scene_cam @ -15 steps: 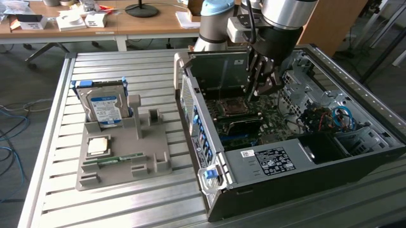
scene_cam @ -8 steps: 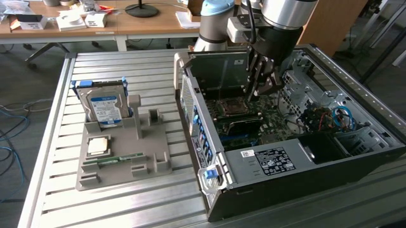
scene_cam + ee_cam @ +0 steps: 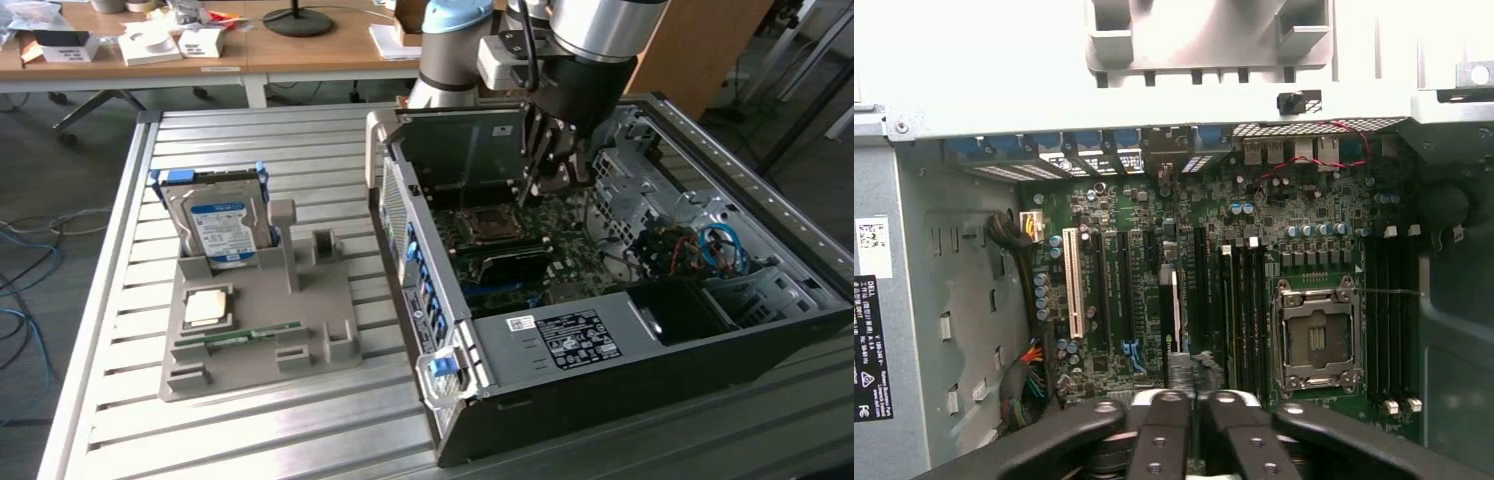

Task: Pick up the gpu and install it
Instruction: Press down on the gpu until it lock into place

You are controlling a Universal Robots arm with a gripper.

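Jaws empty, still closing, apart from the gpu (image 3: 1175,322). Black fingers (image 3: 1159,430) are clear of its top edge; the card is seen edge-on as a thin vertical strip. It sits inside the open PC case (image 3: 561,400), in a slot on the motherboard (image 3: 1254,250), in line w/ the dark expansion slots (image 3: 1124,290) beside the white slot (image 3: 1073,283). Can't tell if it is fully in the slot. CPU socket (image 3: 1317,338) is also in the case, near the gpu. The arm (image 3: 587,40) reaches down into the case from above. On the slatted metal desk (image 3: 240,430), just beside the case at the exterior view's left, is a grey holder (image 3: 254,330): blue-labelled hard drive (image 3: 220,225) upright, CPU chip (image 3: 207,305) and green memory stick (image 3: 240,338) lying flat.
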